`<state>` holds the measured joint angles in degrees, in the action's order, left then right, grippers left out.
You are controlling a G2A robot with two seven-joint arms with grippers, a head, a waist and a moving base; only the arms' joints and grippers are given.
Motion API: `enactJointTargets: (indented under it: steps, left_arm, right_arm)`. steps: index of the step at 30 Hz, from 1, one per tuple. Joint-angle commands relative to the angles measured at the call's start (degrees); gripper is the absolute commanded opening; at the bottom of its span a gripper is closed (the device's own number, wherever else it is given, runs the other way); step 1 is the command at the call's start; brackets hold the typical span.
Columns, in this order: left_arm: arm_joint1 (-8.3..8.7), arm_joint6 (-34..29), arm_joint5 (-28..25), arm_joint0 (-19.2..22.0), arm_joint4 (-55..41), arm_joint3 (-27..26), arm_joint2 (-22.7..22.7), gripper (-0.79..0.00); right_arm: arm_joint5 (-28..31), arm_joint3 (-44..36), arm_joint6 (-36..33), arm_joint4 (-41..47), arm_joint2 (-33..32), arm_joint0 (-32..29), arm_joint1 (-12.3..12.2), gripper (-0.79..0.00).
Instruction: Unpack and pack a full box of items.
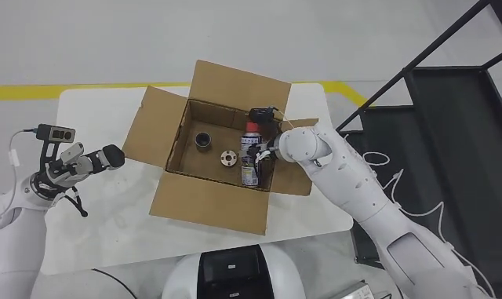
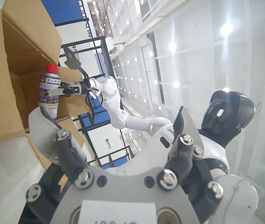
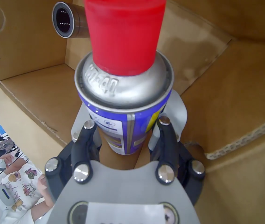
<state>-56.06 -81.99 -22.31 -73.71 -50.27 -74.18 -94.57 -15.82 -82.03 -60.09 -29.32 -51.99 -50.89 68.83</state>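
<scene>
An open cardboard box stands mid-table with its flaps spread. My right gripper is shut on a blue and yellow spray can with a red cap, held on its side just inside the box's right wall. In the right wrist view the fingers clamp both sides of the spray can. I cannot tell whether it rests on the box floor. My left gripper sits over the table left of the box. In the left wrist view this left gripper is open and holds nothing, with the spray can farther off.
On the box floor lie a dark metal cylinder, which appears as a cylinder past the can's cap, and a flanged metal ring. The white table has bare room at front left. Black steps stand to the right.
</scene>
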Motion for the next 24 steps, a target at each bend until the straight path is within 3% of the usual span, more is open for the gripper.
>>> enactJointTargets:
  steps: [1, 2, 3, 14, 19, 24]
  left_arm:
    - [0.00, 0.00, 0.00, 0.00, 0.00, 0.00, 0.00, 0.000]
    - [0.00, 0.00, 0.00, 0.00, 0.00, 0.00, 0.00, 0.000]
    - [0.00, 0.00, 0.00, 0.00, 0.00, 0.00, 0.00, 0.000]
    - [0.00, 0.00, 0.00, 0.00, 0.00, 0.00, 0.00, 0.000]
    - [0.00, 0.00, 0.00, 0.00, 0.00, 0.00, 0.00, 0.000]
    - [-0.05, 2.69, 0.36, -0.46, 2.08, -2.23, 0.46, 0.000]
  right_arm:
    - [0.37, 1.27, 0.19, -0.13, 1.01, 0.74, 0.34, -0.456]
    - [0.57, 1.91, 0.48, -0.27, 1.51, 1.12, 0.53, -0.172]
    - [0.60, 2.64, 0.64, -0.45, 2.03, 1.50, 0.72, 0.000]
    - [2.13, 4.19, 4.00, 0.79, 2.43, 2.96, 1.69, 0.000]
    - [6.44, -3.30, 5.53, 5.13, -2.48, -0.87, 0.63, 0.000]
    - [15.83, -13.66, 3.11, 14.41, -10.68, -7.76, -1.21, 0.000]
